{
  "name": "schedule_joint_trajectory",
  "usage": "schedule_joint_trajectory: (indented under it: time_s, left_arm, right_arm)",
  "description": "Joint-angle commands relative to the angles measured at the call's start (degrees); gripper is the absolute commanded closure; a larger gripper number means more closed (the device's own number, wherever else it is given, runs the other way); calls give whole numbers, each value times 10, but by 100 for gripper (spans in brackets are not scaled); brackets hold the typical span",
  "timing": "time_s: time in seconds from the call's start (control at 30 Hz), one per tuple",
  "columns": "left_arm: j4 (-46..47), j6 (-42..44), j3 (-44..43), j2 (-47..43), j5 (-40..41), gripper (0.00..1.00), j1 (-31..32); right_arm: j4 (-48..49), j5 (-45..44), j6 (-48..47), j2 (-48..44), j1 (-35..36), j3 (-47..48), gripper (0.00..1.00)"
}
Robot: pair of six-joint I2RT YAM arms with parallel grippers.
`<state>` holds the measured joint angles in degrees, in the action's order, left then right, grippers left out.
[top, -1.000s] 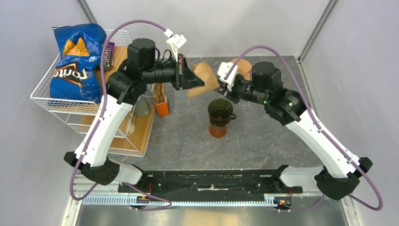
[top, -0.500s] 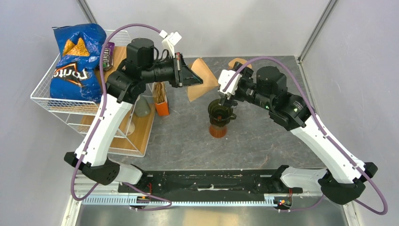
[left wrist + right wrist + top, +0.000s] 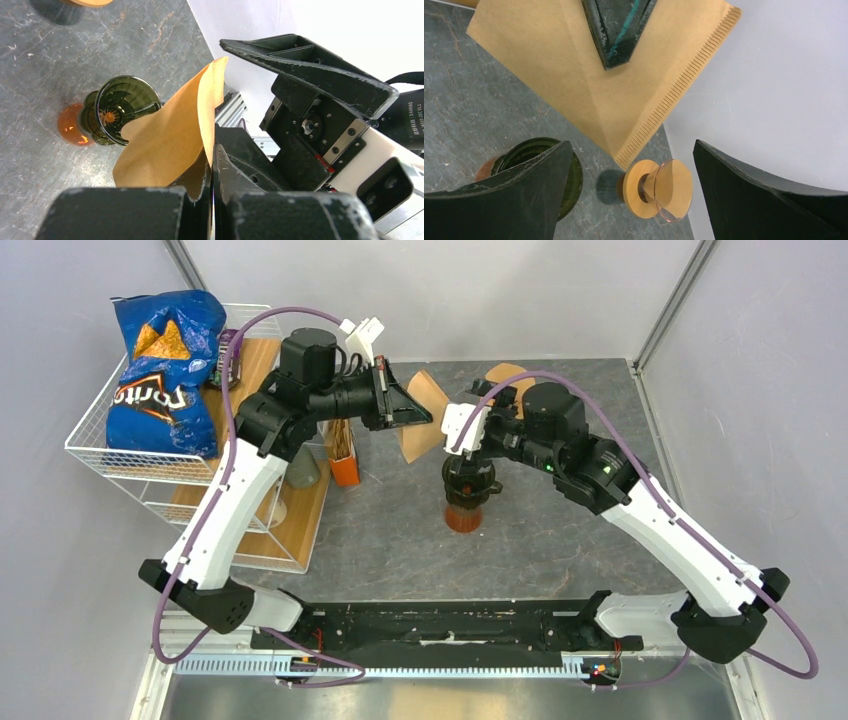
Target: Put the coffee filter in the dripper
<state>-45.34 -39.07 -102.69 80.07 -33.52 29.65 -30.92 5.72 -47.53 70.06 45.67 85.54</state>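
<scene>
The brown paper coffee filter hangs in the air, pinched at one edge by my shut left gripper. In the left wrist view the filter fans out from the closed left gripper. The dark green dripper stands on an orange glass cup just below and to the right of the filter. It also shows as the dripper in the left wrist view. My right gripper hovers over the dripper, wide open and holding nothing. In the right wrist view the filter hangs beyond the open right gripper.
A wooden ring stand with a clear cone sits by the back wall, the same stand behind the right arm. At left are a wire basket with a blue chip bag, a wooden board and an orange box.
My right gripper has opened wide and stayed over the dripper. The left gripper has kept its hold on the filter and shifted only slightly.
</scene>
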Motion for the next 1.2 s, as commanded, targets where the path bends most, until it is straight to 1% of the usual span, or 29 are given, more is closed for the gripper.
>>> schedule_joint_trajectory:
  time_s: [0.0, 0.17, 0.2, 0.3, 0.47, 0.6, 0.7, 0.83, 0.97, 1.17]
  left_arm:
    - [30, -33, 15, -20, -8, 98, 1]
    - [40, -36, 24, -25, -11, 98, 8]
    - [40, -35, 24, -25, -10, 98, 10]
    - [43, -35, 27, -26, -8, 98, 13]
    - [46, -29, 32, -27, 1, 98, 16]
    - [51, -29, 36, -27, 0, 98, 16]
    - [54, -30, 35, -26, -1, 97, 16]
    - [62, -31, 35, -24, -8, 88, 16]
    - [75, -34, 35, -26, -21, 83, 17]
    - [97, -29, 33, -29, -34, 80, 26]
  right_arm:
    - [-3, 5, -5, 13, 11, 26, 1]
    - [0, 2, -6, 22, 18, 30, 1]
    - [1, 2, -5, 24, 19, 33, 5]
    - [2, -1, -7, 30, 24, 39, 9]
    - [7, -1, -9, 30, 29, 41, 24]
    - [6, -3, -12, 27, 30, 36, 39]
    - [2, -1, -14, 27, 30, 36, 46]
    - [0, -1, -15, 27, 30, 35, 56]
    - [-5, 0, -17, 28, 31, 34, 61]
    - [-8, 2, -18, 29, 32, 27, 62]
